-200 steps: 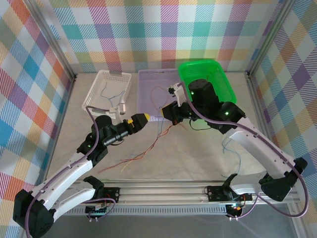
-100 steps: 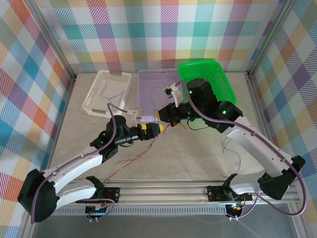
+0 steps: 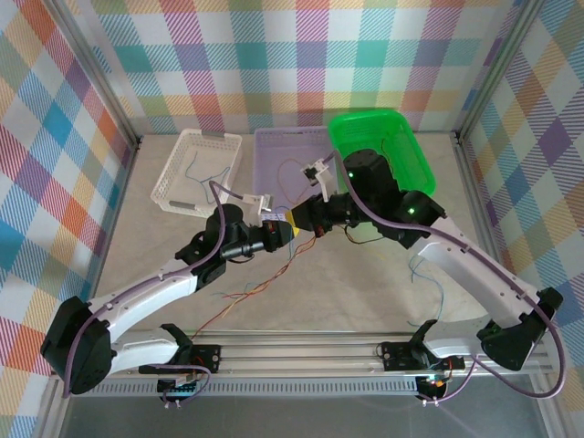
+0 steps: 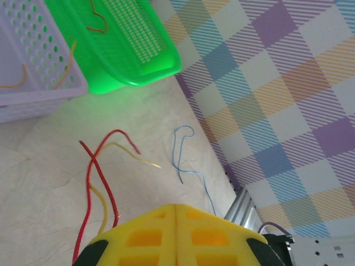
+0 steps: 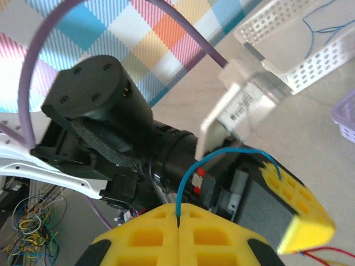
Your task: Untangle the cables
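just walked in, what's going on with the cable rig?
Both arms meet mid-table, working on the tangled cables. The right pincer is shut on a blue cable, which arcs across to the left pincer, also shut; whether that one grips it is unclear. Red and orange cables lie loose on the table.

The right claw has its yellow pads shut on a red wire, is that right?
Not quite. The wire pinched in the right claw is blue, not red; the right wrist view shows it arching up from between the shut yellow pads.
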Robot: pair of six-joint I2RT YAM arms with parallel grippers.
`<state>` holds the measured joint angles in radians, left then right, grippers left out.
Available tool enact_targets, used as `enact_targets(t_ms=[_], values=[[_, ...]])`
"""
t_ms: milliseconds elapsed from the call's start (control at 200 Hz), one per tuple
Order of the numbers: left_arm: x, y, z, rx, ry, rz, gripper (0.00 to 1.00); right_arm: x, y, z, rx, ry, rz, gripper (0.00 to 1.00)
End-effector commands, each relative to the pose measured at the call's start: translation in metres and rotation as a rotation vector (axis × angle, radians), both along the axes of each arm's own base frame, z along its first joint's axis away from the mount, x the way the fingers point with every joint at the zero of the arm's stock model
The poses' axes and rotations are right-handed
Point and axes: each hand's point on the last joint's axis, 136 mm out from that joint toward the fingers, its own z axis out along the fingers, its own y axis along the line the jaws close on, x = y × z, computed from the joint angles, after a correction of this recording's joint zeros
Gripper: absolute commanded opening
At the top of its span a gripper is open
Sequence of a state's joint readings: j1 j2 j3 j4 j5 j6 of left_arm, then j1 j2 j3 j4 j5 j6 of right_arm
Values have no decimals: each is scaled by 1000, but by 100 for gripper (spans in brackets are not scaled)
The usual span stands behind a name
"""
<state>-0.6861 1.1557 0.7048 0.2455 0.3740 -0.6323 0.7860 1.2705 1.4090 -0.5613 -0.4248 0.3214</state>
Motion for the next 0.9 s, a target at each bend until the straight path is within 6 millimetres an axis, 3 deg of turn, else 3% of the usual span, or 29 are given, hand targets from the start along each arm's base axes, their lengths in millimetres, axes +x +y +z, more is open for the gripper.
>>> enact_targets(t_ms=[0,135,230,430,590,895], values=[[10,9,20,20,-46,88,0,2,-16,7,22,-49,-92,22],[24,11,27,-5,3,168,0,-2,-34,-6,50,-89,-155,59],[35,9,38,-36,31,214,0,-14,-38,-22,95,-75,-133,70],[47,3,65,-107,67,256,0,-22,-24,-81,126,32,-74,71],[49,8,85,-160,77,301,0,-20,-5,-108,155,-15,-51,71],[45,9,120,-225,40,338,0,2,23,-147,130,-107,-125,70]])
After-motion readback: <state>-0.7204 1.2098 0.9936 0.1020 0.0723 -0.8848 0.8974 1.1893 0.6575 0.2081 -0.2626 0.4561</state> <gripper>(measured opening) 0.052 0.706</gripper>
